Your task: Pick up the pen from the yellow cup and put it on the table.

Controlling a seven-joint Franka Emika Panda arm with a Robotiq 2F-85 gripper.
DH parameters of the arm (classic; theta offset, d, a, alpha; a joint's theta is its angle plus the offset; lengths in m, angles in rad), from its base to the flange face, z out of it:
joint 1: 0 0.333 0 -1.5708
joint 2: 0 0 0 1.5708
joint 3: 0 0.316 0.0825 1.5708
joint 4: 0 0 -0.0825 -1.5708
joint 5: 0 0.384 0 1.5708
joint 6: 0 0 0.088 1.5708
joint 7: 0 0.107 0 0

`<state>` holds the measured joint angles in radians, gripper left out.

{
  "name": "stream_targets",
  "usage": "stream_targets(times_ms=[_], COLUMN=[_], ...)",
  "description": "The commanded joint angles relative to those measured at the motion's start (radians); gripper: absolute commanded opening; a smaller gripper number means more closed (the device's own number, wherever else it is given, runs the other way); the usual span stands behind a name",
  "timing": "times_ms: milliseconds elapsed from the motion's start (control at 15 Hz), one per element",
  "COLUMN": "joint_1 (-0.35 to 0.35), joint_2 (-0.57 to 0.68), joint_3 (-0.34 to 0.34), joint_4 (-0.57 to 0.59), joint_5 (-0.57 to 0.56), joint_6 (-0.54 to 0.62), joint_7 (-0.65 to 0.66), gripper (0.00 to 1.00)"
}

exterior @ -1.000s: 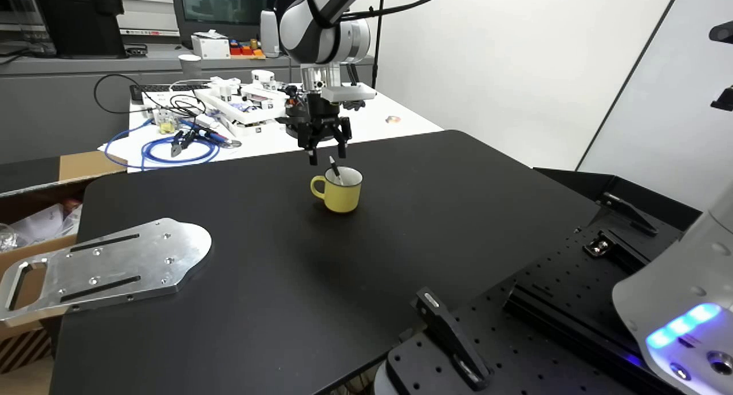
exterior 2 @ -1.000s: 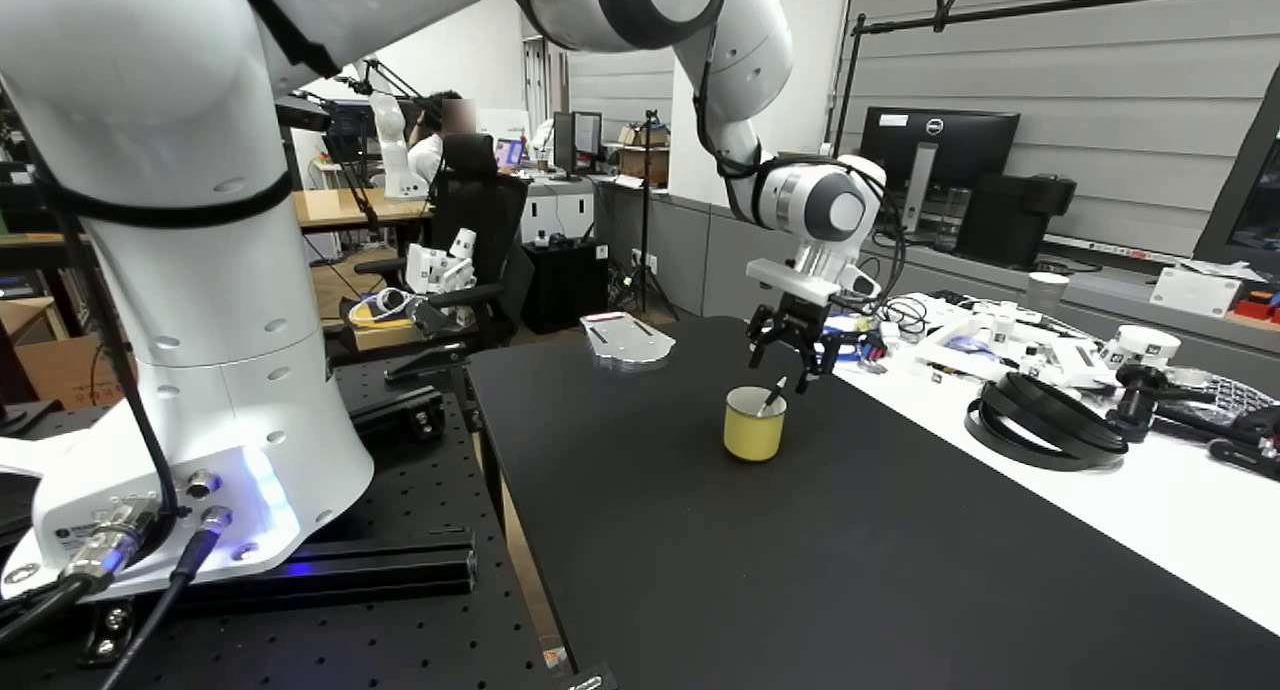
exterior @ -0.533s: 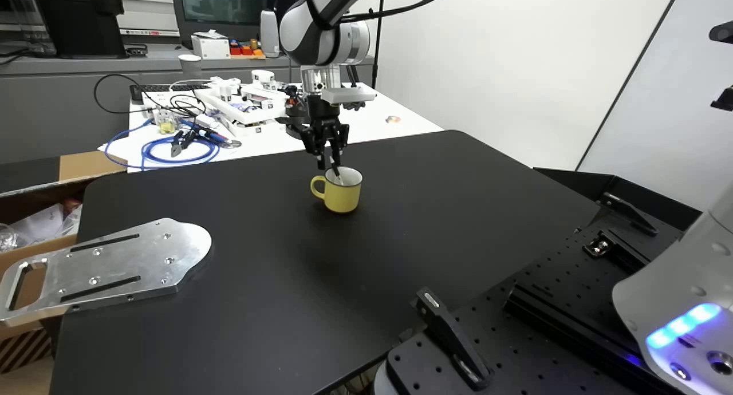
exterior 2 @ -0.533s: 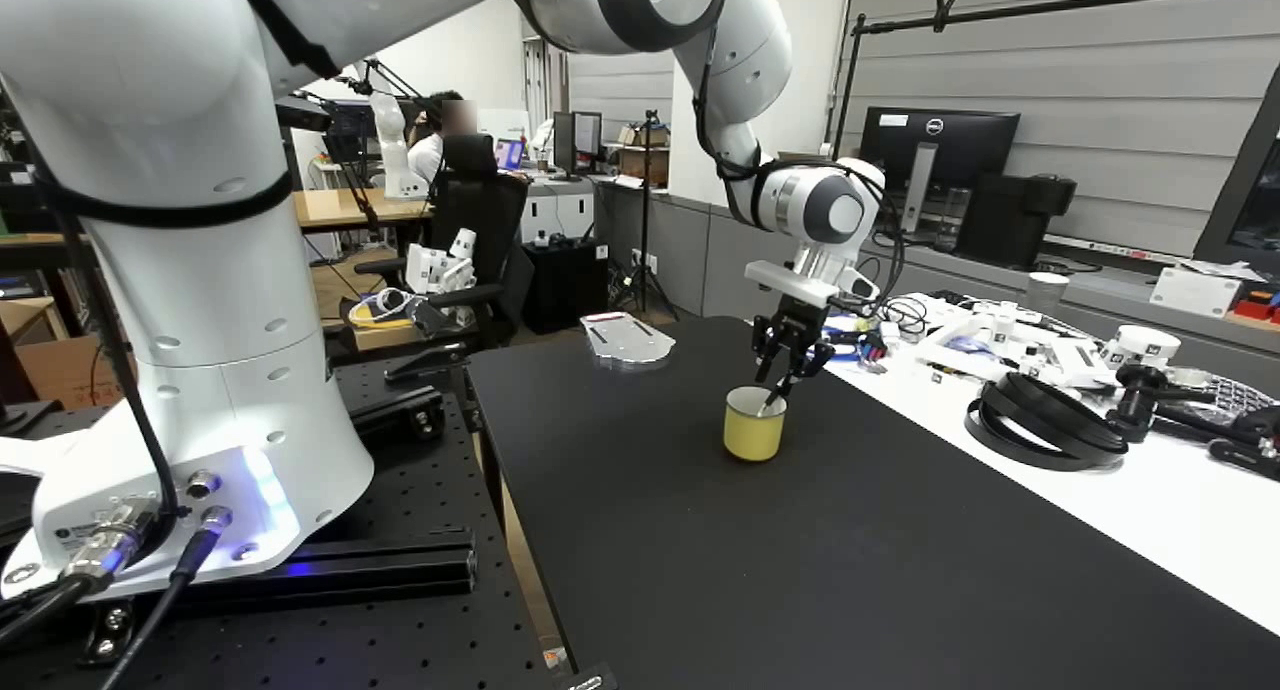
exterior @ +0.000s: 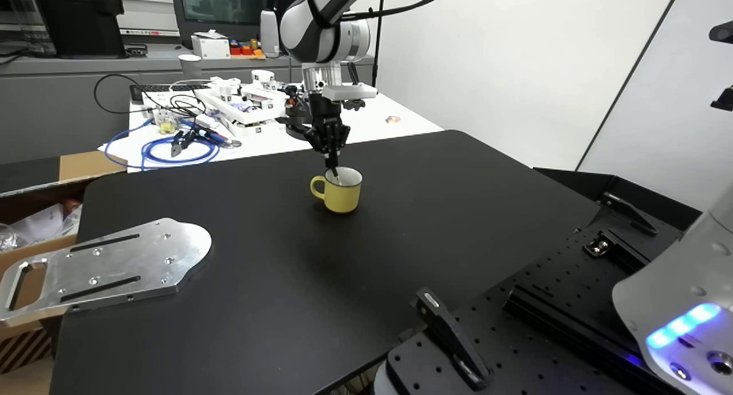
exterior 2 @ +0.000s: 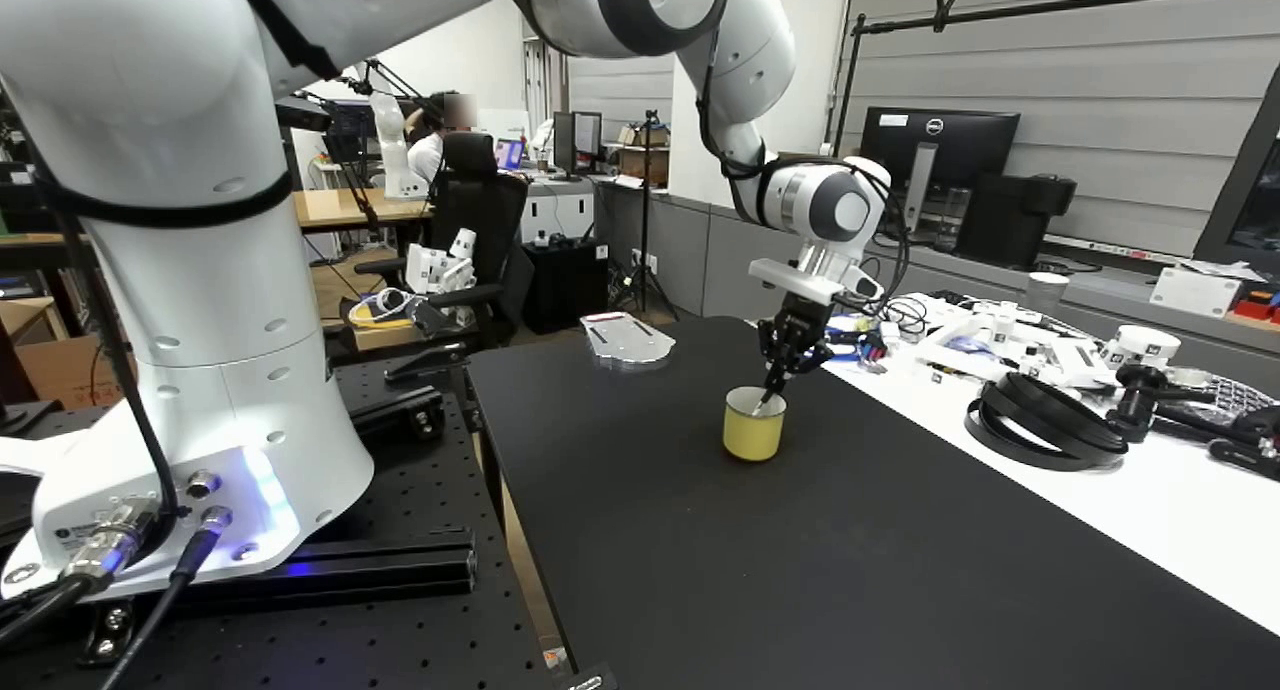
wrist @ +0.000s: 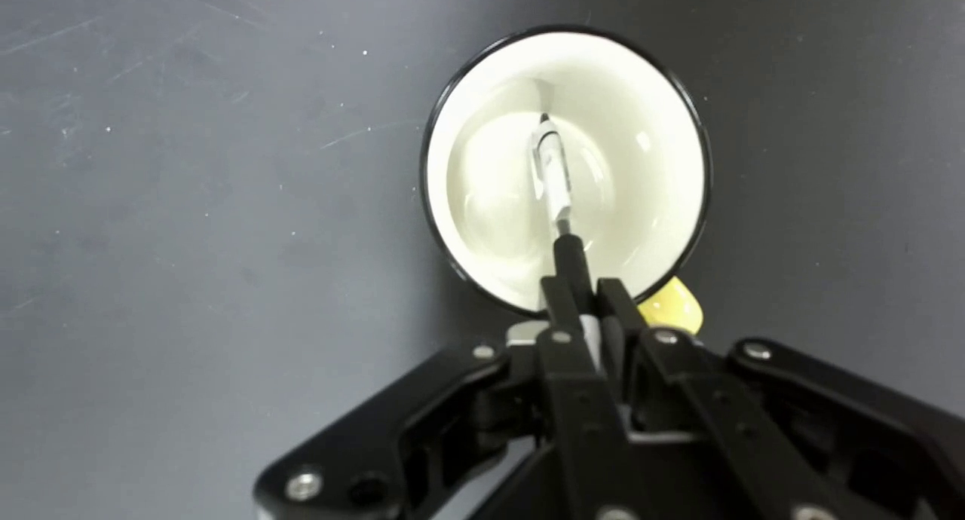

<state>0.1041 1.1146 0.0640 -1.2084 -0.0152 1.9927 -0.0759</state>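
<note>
The yellow cup (exterior: 342,200) stands upright on the black table (exterior: 257,303), its handle facing left in that exterior view. Leaning in the cup is the pen (wrist: 571,256), dark on its upper part and white toward its lower tip, which points to the cup's floor in the wrist view. My gripper (wrist: 584,292) is shut on the pen's upper part, just over the rim; a finger lies on each side of it. In an exterior view the gripper (exterior 2: 772,382) comes down from above at the cup's edge. The pen's top end is hidden between the fingers.
A silver metal plate (exterior: 143,252) lies at the table's edge, near an open cardboard box (exterior: 34,240). Behind the table is a white-topped one (exterior 2: 1060,510) with cables, tools and white parts. A black clamp (exterior: 452,338) sits by the robot's base.
The jaws were wide apart a second ago, then came together around the pen's upper part. The arm has hardly moved, and the cup stands in the same place.
</note>
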Motion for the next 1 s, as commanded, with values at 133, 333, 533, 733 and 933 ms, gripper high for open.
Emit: stream_targets(times_ms=[133,333,533,733,933], joint_1=[-0.015,-0.027,-0.047,-0.079,-0.125], joint_2=[0.023,0.012,0.009,0.016,0.032], joint_3=[-0.003,-0.014,-0.029,-0.053,-0.073], joint_4=[0.126,0.201,0.283,0.350,0.374], joint_5=[0.019,0.026,0.023,0.015,0.013], joint_6=[-0.154,-0.263,-0.381,-0.493,-0.585], joint_7=[0.032,0.036,0.036,0.034,0.014], gripper=[0.03,0.03,0.03,0.03,0.03])
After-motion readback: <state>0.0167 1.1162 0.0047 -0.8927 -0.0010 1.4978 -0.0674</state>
